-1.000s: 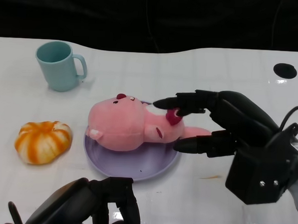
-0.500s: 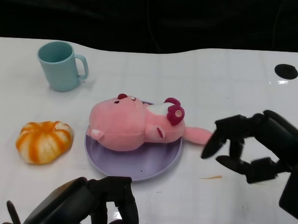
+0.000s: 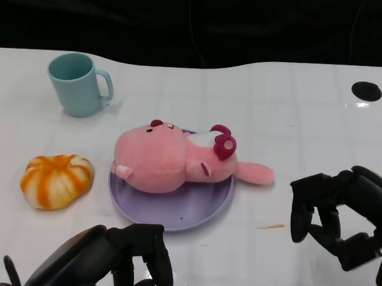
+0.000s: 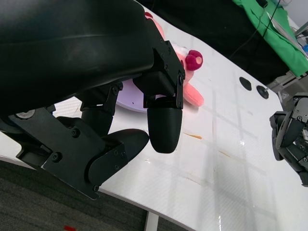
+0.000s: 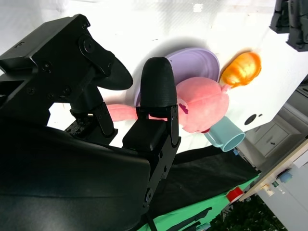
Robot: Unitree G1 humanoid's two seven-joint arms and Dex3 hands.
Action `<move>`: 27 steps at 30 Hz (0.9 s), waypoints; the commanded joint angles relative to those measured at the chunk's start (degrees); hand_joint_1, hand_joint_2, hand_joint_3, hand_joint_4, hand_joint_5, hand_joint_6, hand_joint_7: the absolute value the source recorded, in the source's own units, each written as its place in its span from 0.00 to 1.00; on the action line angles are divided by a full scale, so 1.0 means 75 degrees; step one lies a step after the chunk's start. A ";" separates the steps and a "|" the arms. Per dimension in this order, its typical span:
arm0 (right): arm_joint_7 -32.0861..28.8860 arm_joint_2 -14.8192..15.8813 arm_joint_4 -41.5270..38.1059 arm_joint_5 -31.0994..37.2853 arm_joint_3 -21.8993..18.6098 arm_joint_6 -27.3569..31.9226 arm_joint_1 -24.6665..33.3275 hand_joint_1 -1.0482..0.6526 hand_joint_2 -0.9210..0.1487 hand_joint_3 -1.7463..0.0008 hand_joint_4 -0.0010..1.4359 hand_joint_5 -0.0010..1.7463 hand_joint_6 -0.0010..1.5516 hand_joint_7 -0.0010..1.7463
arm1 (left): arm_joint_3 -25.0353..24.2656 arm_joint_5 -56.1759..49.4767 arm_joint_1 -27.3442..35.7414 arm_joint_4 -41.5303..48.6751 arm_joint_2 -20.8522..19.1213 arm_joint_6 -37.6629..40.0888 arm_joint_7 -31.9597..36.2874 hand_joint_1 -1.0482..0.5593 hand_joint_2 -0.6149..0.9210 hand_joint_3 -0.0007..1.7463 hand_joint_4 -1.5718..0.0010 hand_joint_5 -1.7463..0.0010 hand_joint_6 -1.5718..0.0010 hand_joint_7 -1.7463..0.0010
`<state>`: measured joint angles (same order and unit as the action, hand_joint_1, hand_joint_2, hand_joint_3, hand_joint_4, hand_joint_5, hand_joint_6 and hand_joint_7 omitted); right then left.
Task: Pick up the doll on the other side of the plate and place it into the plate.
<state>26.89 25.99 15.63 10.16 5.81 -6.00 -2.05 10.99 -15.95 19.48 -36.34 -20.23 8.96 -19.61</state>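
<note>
1. Once looked over from the head view, found the doll (image 3: 171, 160) lying on its side in the plate (image 3: 174, 218), body resting on the dish and one pink leg poking out over the rim above the table (image 3: 295, 110).
2. Ran its long axis from side to side across the table: head toward the left hand's side, leg toward the right hand's side.
3. Put the right hand (image 3: 341, 212) nearer to that leg end, yet well apart from it and closer to the robot; fingers bent downward, nearly closed against the thumb, holding nothing.
4. Showed the left hand (image 3: 108, 257) at the near edge just in front of the plate, fingers curled in, gripping nothing, touching neither plate nor doll.
5. Set against a second earlier: then had the right hand's fingers over the doll's rear, thumb beside the leg; half a second earlier, just off the leg's tip; now drawn back farther. Saw no shift in the doll since the release, nor in the left hand, the mug (image 3: 75, 84) or the orange pumpkin (image 3: 54, 179).
6. Judged the placing done, with only the right hand's retreat left to finish.
</note>
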 commanded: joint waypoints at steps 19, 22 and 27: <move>-0.0694 -0.0225 -0.0758 0.0636 0.0429 -0.0754 0.0038 0.57 0.57 0.23 0.64 1.00 0.49 0.90 | -0.0498 0.0373 0.0335 0.0102 -0.0205 -0.0346 -0.0064 0.56 0.77 0.65 0.59 0.02 0.60 0.19; -0.0614 -0.0190 -0.0703 0.0623 0.0445 -0.0634 0.0011 0.57 0.58 0.22 0.64 1.00 0.50 0.87 | -0.0512 0.0380 0.0341 0.0095 -0.0218 -0.0389 -0.0082 0.56 0.77 0.64 0.59 0.01 0.60 0.19; -0.0544 -0.0182 -0.0755 0.0558 0.0464 -0.0583 -0.0044 0.57 0.57 0.22 0.63 1.00 0.50 0.85 | -0.0521 0.0406 0.0337 0.0089 -0.0239 -0.0379 -0.0085 0.56 0.77 0.64 0.59 0.01 0.60 0.19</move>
<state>22.35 24.15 10.17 14.84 9.61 -10.76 -1.91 7.44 -13.52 21.79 -35.89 -21.37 6.58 -19.62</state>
